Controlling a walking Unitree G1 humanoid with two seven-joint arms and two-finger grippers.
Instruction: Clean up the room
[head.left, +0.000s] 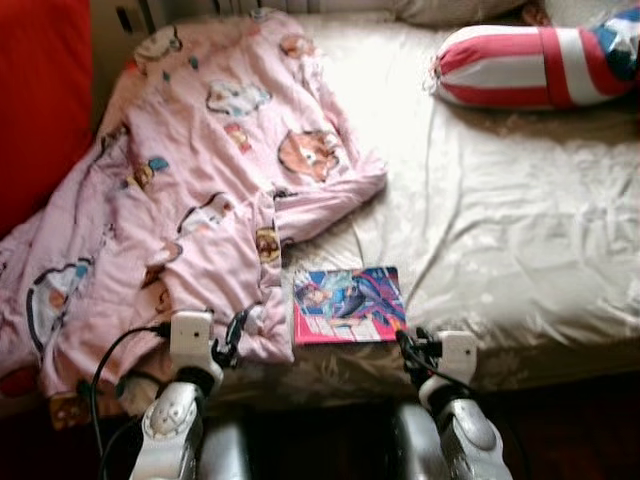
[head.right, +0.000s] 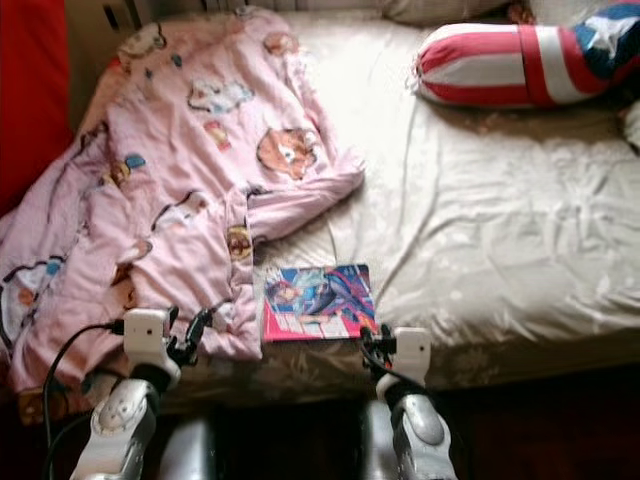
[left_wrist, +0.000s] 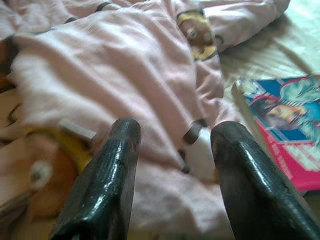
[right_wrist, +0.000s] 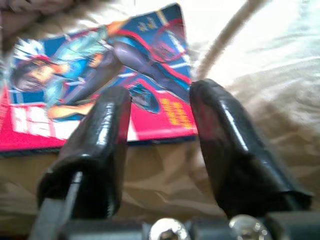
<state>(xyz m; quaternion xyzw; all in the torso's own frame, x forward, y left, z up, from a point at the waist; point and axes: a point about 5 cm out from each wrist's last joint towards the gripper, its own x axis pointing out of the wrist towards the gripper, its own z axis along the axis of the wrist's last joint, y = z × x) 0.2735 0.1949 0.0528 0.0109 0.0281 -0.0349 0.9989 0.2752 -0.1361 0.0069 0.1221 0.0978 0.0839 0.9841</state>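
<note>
The left gripper (left_wrist: 172, 145) hovers with its two black fingers (left_wrist: 107, 175) spread wide and nothing between them, poised over the near hem of a crumpled pink quilt printed with cartoon faces (head.left: 200, 190); the quilt spreads away ahead of this gripper and off to its left, over that side of the bed. Just to the right of the left gripper, and touching the quilt's edge, lies a thin comic book with a bright pink and blue illustrated cover (head.left: 348, 304), flat on the cream satin bed sheet (head.left: 500, 220). The right gripper (right_wrist: 160, 107) sits at the near right corner of that book, its fingers (right_wrist: 227, 140) also held apart and empty, the left finger over the cover's lower edge and the right finger over bare sheet beside it. Well ahead of the right gripper and off to its right, a bolster pillow striped red and white with a blue end bearing a white star (head.left: 535, 62) rests near the head of the bed.
</note>
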